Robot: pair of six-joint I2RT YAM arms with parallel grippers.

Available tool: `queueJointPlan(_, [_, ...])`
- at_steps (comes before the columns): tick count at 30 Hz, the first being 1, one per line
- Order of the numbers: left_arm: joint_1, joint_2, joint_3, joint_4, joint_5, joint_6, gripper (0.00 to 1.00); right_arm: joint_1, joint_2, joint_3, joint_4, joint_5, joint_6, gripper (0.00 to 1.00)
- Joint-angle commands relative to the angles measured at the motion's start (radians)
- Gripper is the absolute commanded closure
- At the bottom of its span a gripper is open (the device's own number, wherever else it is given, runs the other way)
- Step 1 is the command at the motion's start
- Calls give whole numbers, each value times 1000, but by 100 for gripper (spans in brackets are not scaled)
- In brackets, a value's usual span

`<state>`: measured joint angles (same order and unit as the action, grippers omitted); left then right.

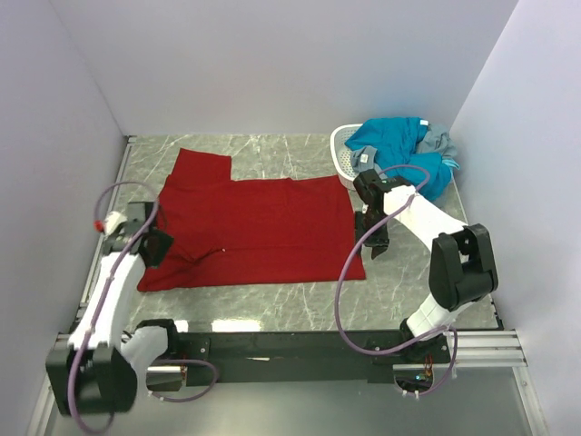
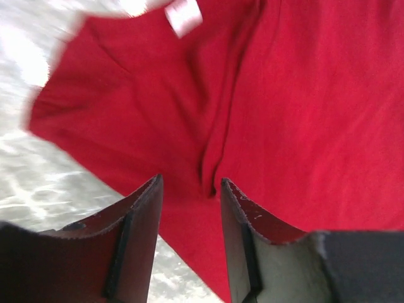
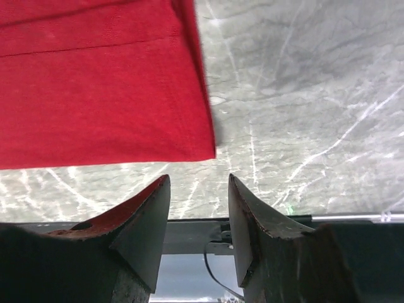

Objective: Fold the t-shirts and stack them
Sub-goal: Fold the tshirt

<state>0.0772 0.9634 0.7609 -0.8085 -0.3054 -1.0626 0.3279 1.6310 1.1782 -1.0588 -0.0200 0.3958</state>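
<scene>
One red t-shirt (image 1: 259, 232) lies flat at the centre of the worktop (image 1: 272, 309), and I judge its folding barely begun. The teal and grey t-shirts (image 1: 399, 145) are heaped on the basket (image 1: 342, 154) at two o'clock. My left claw (image 2: 189, 183) and right claw (image 3: 199, 180) are both released and empty.

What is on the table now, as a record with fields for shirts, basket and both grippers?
red t-shirt: spread flat on the table
white basket: far right, partly covered
teal t-shirt: heaped on that basket
grey t-shirt: bunched beside the teal one
left gripper: open, over red cloth near the neck label
right gripper: open, empty, past the red hem corner
</scene>
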Motion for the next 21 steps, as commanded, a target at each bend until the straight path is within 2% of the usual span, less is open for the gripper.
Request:
queueJointPlan(1, [-71, 109, -26, 97, 34, 21, 54, 8, -54, 29, 20, -35, 6, 51])
queueJointPlan(5, [-120, 233, -34, 150, 51, 35, 54, 10, -71, 12, 62, -77, 24, 51])
queueJointPlan(8, [-139, 273, -28, 213, 81, 49, 54, 10, -83, -6, 75, -83, 26, 51])
queueJointPlan(17, [-205, 396, 3, 246, 77, 50, 55, 10, -95, -29, 89, -83, 21, 50])
queueJointPlan(21, [-228, 413, -5, 249, 69, 32, 60, 10, -99, -26, 89, -81, 20, 50])
